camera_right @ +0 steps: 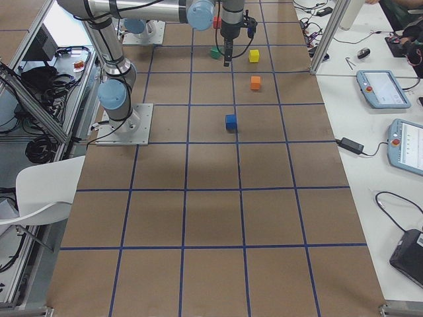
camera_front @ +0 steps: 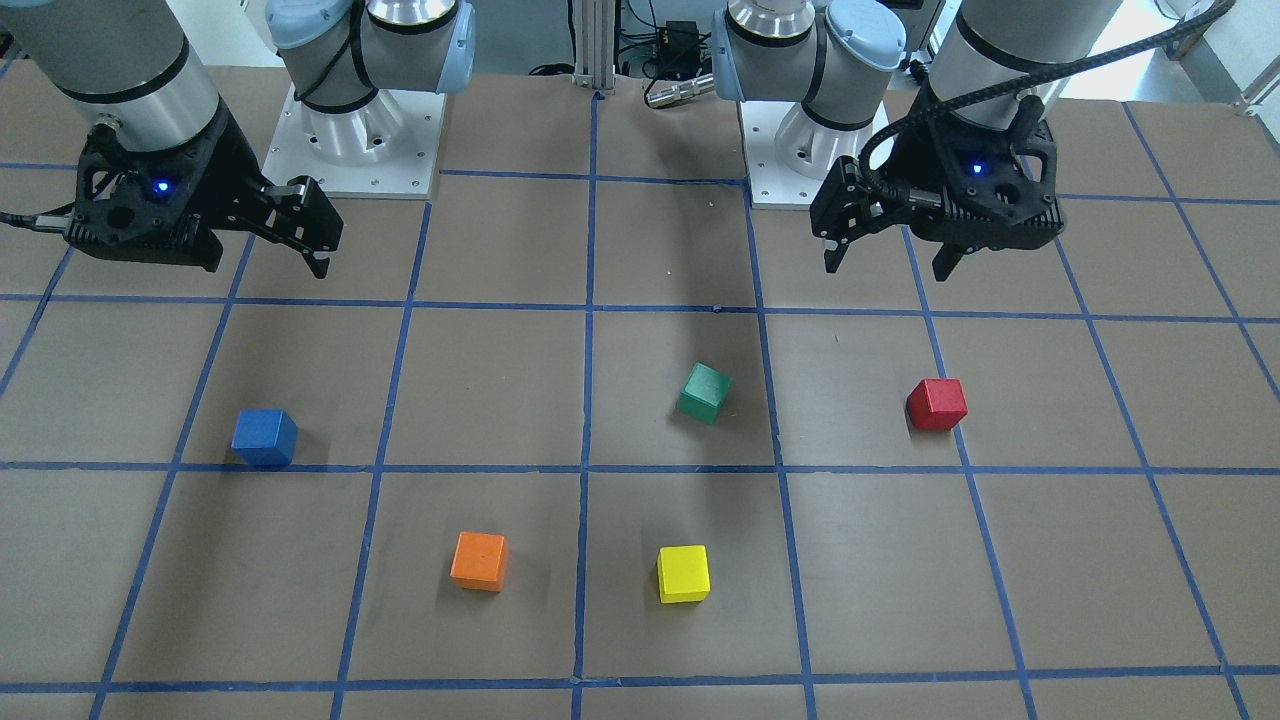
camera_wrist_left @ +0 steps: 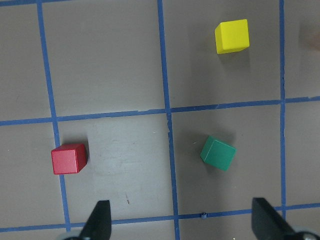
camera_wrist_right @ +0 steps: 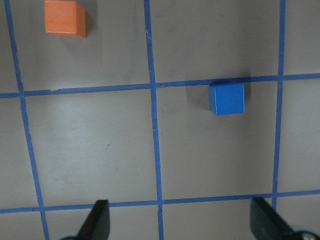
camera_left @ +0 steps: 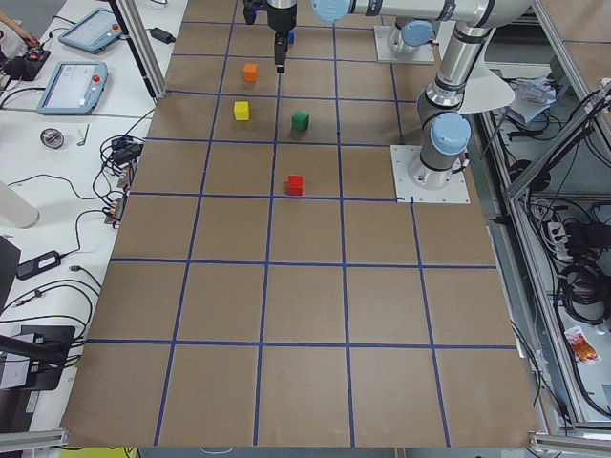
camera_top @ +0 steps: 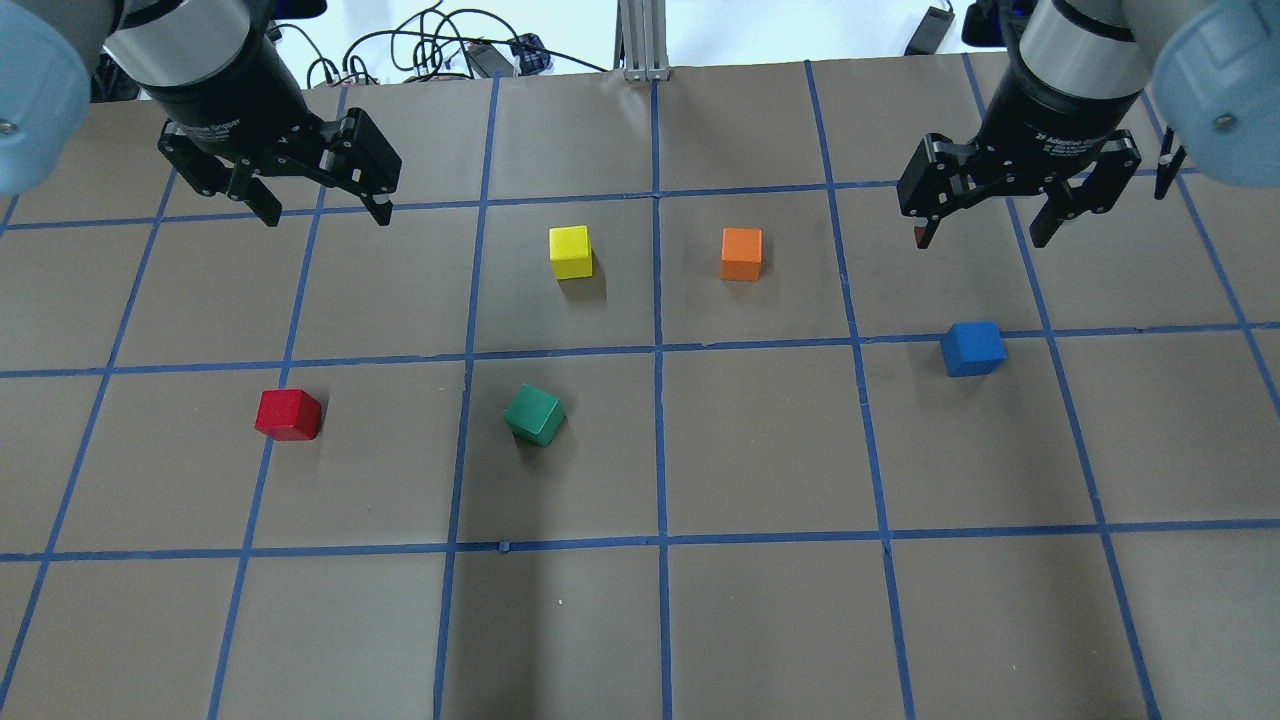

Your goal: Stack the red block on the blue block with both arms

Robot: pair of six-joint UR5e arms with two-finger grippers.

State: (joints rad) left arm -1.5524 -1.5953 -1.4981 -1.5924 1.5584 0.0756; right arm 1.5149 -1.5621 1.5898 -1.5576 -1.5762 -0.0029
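**Both claws empty, blocks far apart**

Left gripper (camera_top: 326,215) upper left and right gripper (camera_top: 980,240) upper right are both spread wide, holding nothing. Arms are cropped at the top edge. Red block (camera_top: 288,415) sits left of centre, blue block (camera_top: 972,348) at right. Wrist views show fingertips and blocks.

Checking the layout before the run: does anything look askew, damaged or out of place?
Only the green cube sits turned at an angle to the tape grid; the red block, blue block, yellow cube and orange cube lie roughly square. No damage shows.
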